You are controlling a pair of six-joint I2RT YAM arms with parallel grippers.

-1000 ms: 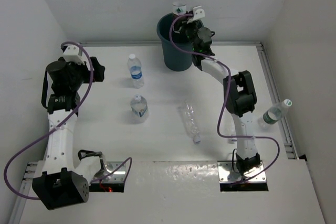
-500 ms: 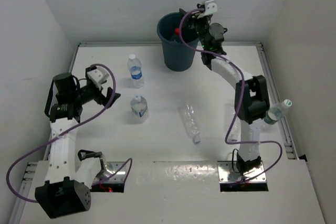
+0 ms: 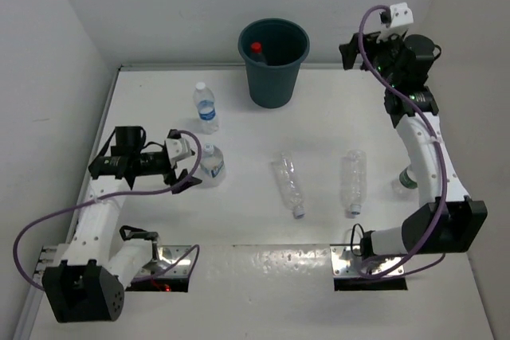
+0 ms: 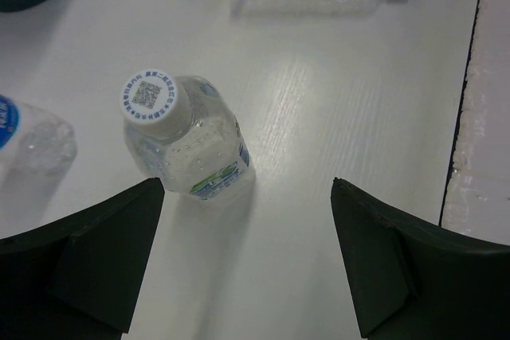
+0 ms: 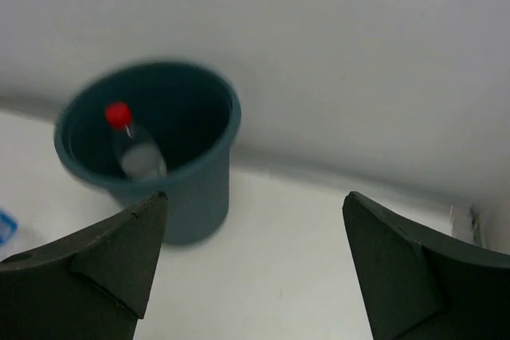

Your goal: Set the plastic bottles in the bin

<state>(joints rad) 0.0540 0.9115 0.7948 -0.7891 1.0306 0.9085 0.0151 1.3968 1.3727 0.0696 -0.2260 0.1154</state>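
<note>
The dark teal bin (image 3: 273, 81) stands at the back centre and holds the red-capped bottle (image 3: 256, 48); both also show in the right wrist view, the bin (image 5: 195, 197) and the bottle (image 5: 131, 147). My right gripper (image 3: 349, 51) is open and empty, raised to the right of the bin (image 5: 255, 197). My left gripper (image 3: 191, 163) is open and empty, just left of an upright white-capped bottle (image 3: 211, 162), which stands ahead of the left jaw (image 4: 187, 145). Another upright labelled bottle (image 3: 205, 107) stands behind it. Two clear bottles lie flat, one mid-table (image 3: 290, 185) and one further right (image 3: 352, 181).
One more bottle (image 3: 408, 176) sits at the table's right edge, partly hidden behind my right arm. White walls close in the back and both sides. The raised white lip (image 4: 478, 157) runs along the table's near edge.
My right gripper let the red-capped bottle drop into the bin, then swung up and away to the right. My left arm came down and across to the nearer upright bottle.
</note>
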